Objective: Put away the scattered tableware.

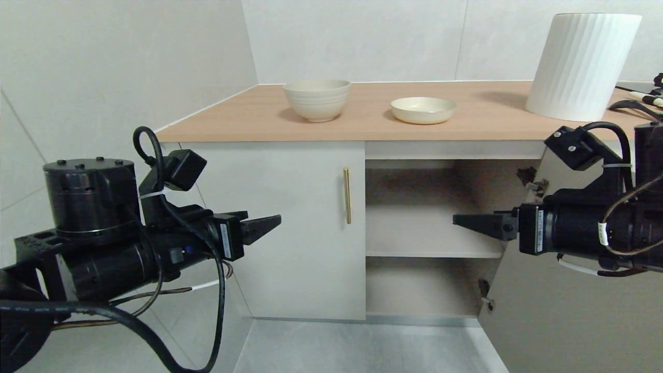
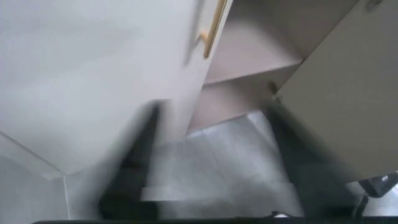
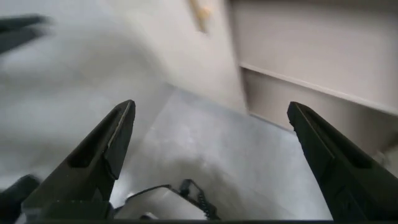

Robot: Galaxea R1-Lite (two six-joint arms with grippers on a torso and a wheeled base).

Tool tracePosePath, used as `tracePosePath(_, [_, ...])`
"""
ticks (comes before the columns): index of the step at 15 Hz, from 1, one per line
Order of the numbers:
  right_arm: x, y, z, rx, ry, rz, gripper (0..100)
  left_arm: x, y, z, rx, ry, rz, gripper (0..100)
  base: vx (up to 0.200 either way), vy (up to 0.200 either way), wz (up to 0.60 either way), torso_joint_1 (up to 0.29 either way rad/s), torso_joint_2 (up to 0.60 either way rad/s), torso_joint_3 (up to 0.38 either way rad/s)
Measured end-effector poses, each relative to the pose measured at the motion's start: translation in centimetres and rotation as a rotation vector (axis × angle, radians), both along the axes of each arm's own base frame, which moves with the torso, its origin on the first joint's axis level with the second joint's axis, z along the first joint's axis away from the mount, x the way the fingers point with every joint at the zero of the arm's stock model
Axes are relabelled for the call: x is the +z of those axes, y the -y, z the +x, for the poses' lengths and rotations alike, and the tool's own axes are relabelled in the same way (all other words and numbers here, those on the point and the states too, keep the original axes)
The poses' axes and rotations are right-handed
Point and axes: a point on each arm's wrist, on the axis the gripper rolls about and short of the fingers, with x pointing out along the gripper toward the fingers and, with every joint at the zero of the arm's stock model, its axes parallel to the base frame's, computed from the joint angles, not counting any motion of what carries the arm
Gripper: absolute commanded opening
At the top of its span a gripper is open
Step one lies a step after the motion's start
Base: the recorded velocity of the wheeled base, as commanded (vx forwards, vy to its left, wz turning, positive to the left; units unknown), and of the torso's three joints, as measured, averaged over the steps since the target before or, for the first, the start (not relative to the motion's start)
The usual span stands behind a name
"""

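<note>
Two pincers nearest, cabinet behind them, tableware farthest back on the worktop. Nearest the viewer, the left pincer [image 1: 267,224] hangs low in front of the shut cabinet door [image 1: 290,243]; its fingers stand apart, with floor showing between them in the left wrist view (blurred, but the gap is plain). At about the same height, the right pincer [image 1: 466,221] sits before the open compartment [image 1: 414,186], fingers spread wide. Both are empty.

Behind them are the brass handle [image 1: 346,195] on the shut door and one inner shelf [image 1: 430,235], bare where visible and judged the likely place for stowing.

Farther back, on the worktop [image 1: 492,116], the bowl [image 1: 317,99] stands upright toward the corner. The dish [image 1: 423,110] lies flat to its right, apart from it. A tall ribbed white vessel [image 1: 582,65] stands farther right again.

Handling, as a judgement: both pieces look rigid, smooth and fairly light, and liable to chip if knocked against the cabinet frame. The bowl is best pinched across its rim, one finger inside and one outside, where the banded outer wall should give some purchase. The dish offers only a low sloping wall, so a hold at its near edge would be shallow and apt to slip if tilted.
</note>
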Motion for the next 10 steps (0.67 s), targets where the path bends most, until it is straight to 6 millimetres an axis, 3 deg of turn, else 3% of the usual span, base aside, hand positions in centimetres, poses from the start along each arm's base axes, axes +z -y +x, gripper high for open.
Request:
tracePosePath(5, [-0.4, -0.4, 0.2, -0.018, -0.073, -0.054, 100, 1.5, -0.4, -0.8, 0.01, 0.049, -0.03, 100, 0.0, 0.0, 0.0, 0.0, 0.0, 0.0])
tracePosePath(9, [0.8, -0.8, -0.3, -0.054, -0.048, -0.074, 100, 1.9, -0.5, -1.0, 0.014, 0.063, -0.031, 100, 0.0, 0.0, 0.0, 0.0, 0.0, 0.0])
tracePosePath(10, [1.0, -0.8, -0.4, -0.053, -0.042, -0.071, 100, 1.9, -0.5, -1.1, 0.014, 0.063, -0.03, 100, 0.2, 0.0, 0.0, 0.002, 0.01, -0.002])
